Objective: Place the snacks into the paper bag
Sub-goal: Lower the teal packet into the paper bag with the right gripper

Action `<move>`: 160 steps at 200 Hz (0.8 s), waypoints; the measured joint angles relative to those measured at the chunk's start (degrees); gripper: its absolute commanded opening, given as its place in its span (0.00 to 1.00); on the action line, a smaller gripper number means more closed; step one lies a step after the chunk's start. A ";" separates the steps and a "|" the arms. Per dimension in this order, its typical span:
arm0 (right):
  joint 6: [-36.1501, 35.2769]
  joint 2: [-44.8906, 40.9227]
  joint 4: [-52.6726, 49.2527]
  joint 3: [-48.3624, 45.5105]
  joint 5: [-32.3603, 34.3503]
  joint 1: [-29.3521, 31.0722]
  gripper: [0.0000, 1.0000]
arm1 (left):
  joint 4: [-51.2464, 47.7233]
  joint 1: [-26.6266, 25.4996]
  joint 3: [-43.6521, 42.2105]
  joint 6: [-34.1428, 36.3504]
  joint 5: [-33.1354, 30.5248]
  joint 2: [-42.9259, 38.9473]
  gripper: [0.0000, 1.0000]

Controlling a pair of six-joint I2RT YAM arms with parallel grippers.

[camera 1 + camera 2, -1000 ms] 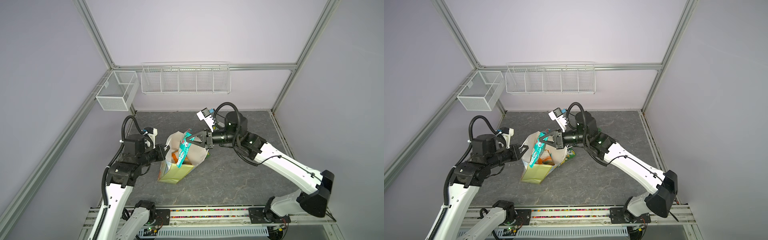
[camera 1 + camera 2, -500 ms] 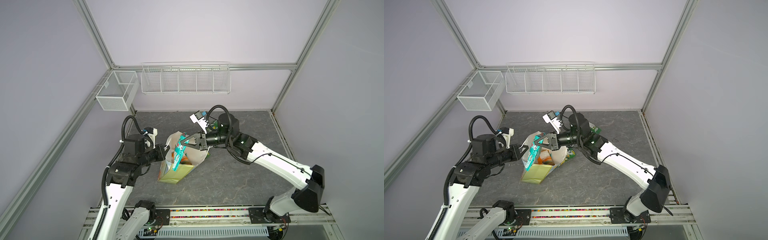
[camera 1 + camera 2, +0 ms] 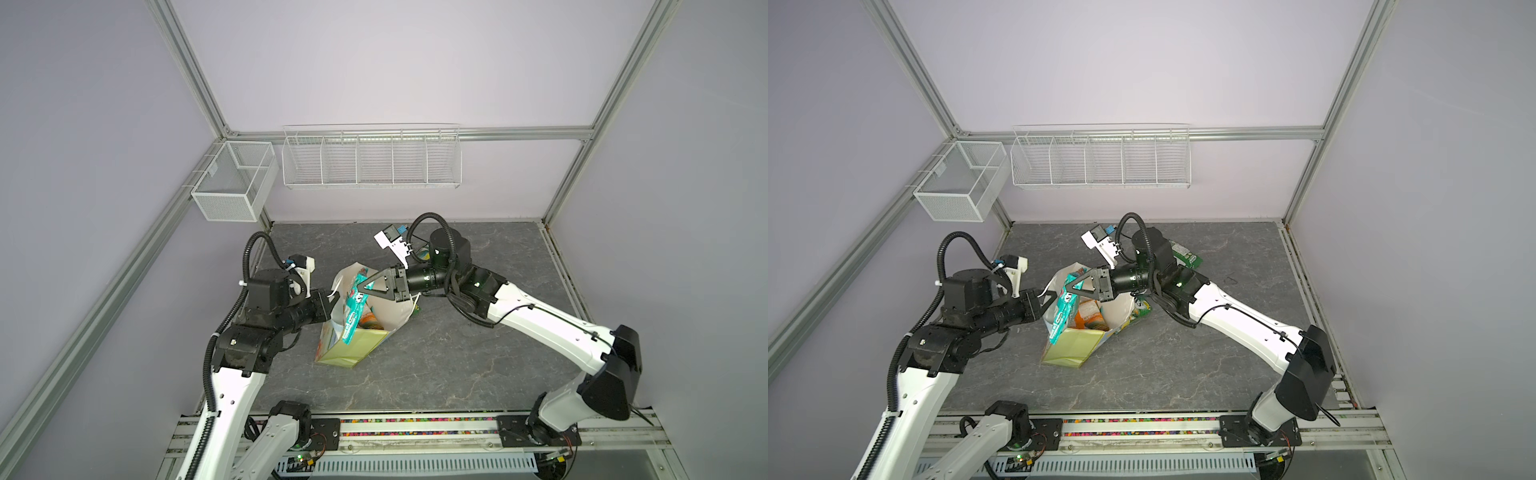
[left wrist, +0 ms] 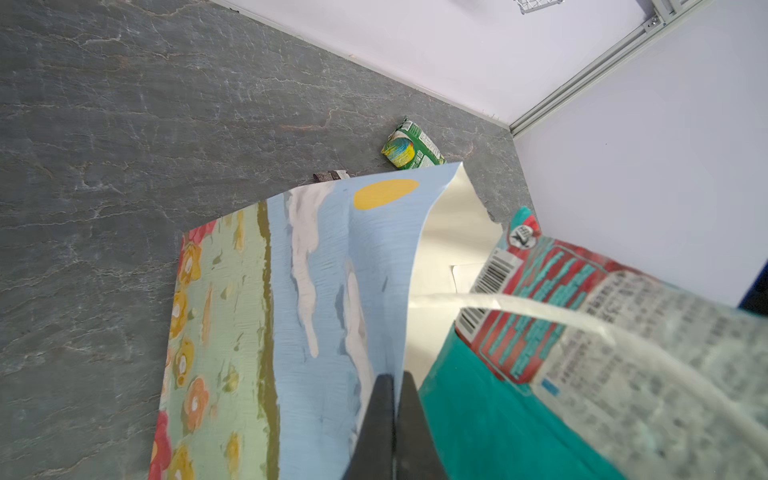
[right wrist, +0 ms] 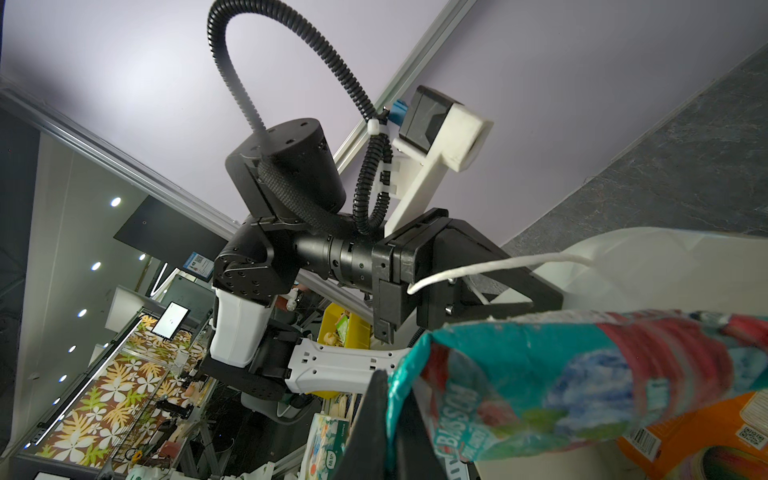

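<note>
The tall paper gift bag [image 3: 349, 349], with pale yellow-green sides and a printed blue-and-flowered face, stood near the middle of the grey stone-patterned desk [image 3: 457, 365]. It was standing on its base, leaning a little, with its white mouth turned up toward both arms. The left pincer [image 4: 394, 380] was closed tight on the rim of the printed face. Judging by the lean, that grip was there to pull the mouth wide and stop the light bag from sliding or folding shut. One white cord handle [image 5: 498, 266] lay draped across that pincer, clear of the opening.

The right pincer [image 5: 388, 374] reached in from the other side. Its jaws were pinched almost fully together on the top seam of a teal-and-red crinkly packet [image 3: 355, 309]. The packet hung by that seam, so its long body slanted across above the mouth and over the near rim. A grip at the end probably suited this, since the limp packet could trail in ahead of the jaws. Its lower end was still outside the bag, so bringing it in seemed the step in hand.

An orange packet [image 3: 1090, 318] was inside the bag. Outside it, a green foil packet [image 3: 1185, 255] lay on the desk behind the right arm. A second greenish packet [image 3: 1140, 311] lay just beside the bag under that arm, and a dark brown bar [image 4: 330, 176] showed past the bag's far edge. The task looked only partly done.
</note>
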 measured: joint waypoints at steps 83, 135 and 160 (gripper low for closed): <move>0.13 0.79 -0.02 0.20 0.07 0.02 0.20 | 0.15 0.00 -0.31 0.00 0.00 -0.42 0.00; -0.98 0.74 -0.48 1.09 0.68 0.02 0.42 | 0.24 0.00 -0.35 0.00 -0.02 -0.63 0.00; -1.73 0.48 -1.09 1.36 1.31 0.00 0.57 | 0.24 0.00 -0.68 -0.02 -0.07 -0.66 0.00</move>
